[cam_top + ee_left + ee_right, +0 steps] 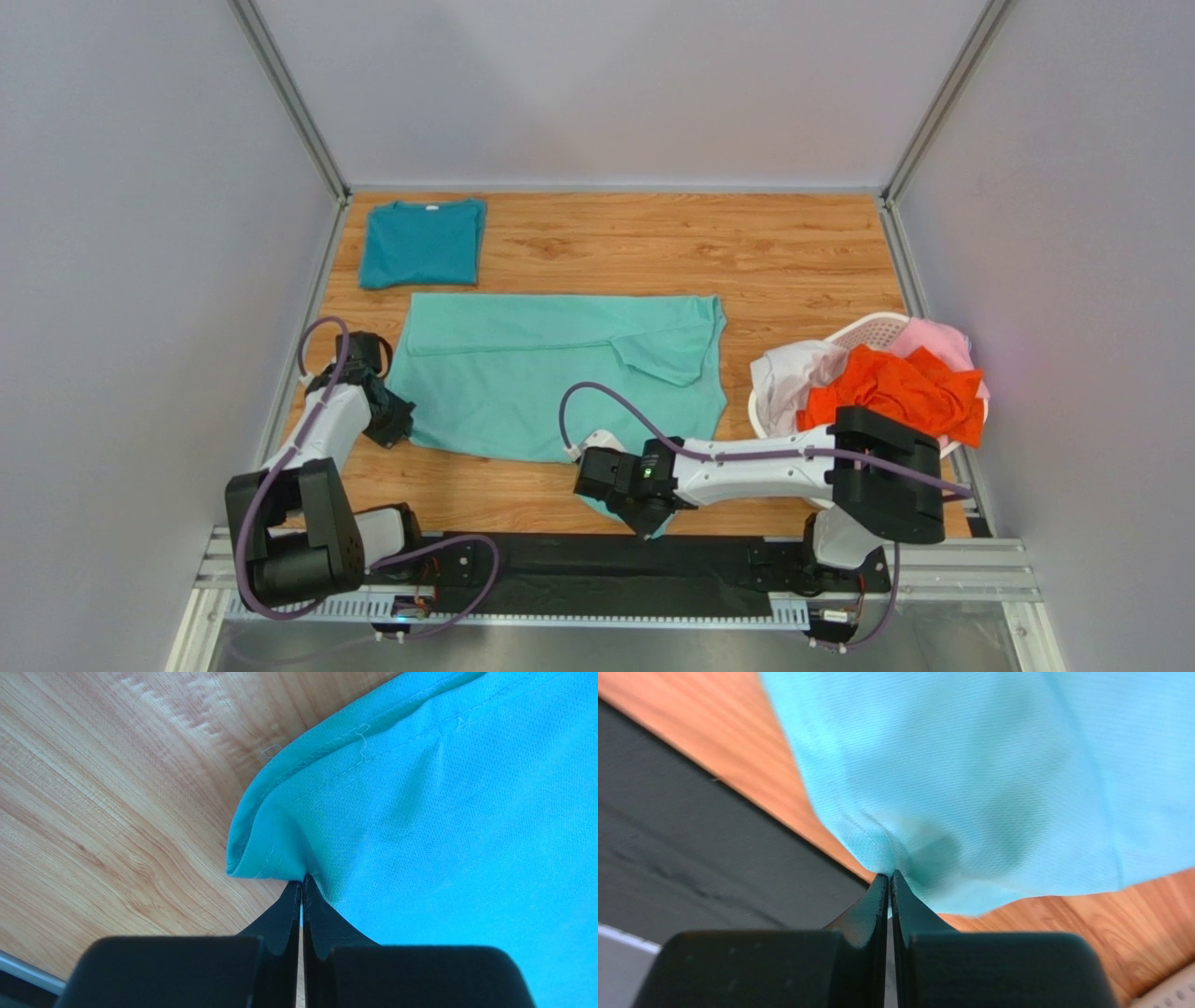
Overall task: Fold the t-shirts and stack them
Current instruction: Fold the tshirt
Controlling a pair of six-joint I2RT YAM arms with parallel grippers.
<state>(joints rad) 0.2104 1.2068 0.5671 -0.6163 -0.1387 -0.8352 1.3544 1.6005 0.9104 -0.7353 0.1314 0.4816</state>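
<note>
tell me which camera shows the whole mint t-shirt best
The top external view: the mint t-shirt lies spread out there. The left wrist view shows only the hemmed corner pinched by the left gripper; the right wrist view only the corner in the right gripper.

No readable text, label or number — none anywhere.

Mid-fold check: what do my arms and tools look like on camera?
The left arm and right arm have white link shells and black joint housings. A purple-grey cable loops along each. A small green light glows near the right wrist. The left tool and right tool are matte black: blocky bodies, two fingers tapering to thin tips.
</note>
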